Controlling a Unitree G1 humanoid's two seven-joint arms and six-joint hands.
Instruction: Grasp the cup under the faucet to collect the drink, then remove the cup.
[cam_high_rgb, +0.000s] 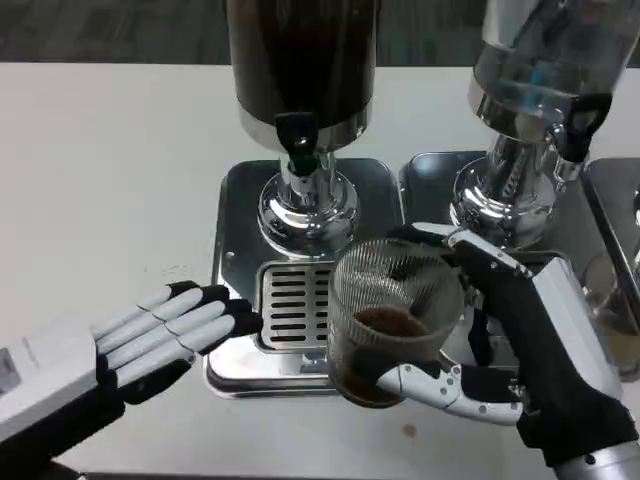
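1. As you read the nearest edge of the counter (110, 180), note the left robot hand (165, 335) hovering at the left, fingers extended and apart, holding nothing; its dark fingertips reach the left rim of the drip tray (232, 255).
2. Your right robot hand (500, 350) is clamped on the cup (390, 315): one white and black finger wraps under its lower front, and the dark palm backs its right side.
3. You will find the cup at the front right corner of the tray, beside the slotted grate (293, 305) and forward and to the right of the faucet (298, 140). It appears to lean slightly toward you, with dark drink (388, 325) filling the lower part. By this evidence, collection looks done and removal is in hand.
4. Handling judgement: the cup looks to be clear, ribbed and rigid. Treat it as fragile if glass, ribbed-walled and liable to slip, with liquid weight low down. Keep your hold around the lower wall, where the fingers sit, and keep the rim level to avoid spillage.
5. Farther back stand the dark dispenser (300, 60) on its chrome base and, to the right, a second dispenser (545, 70), near the right forearm; allow for that on withdrawal.
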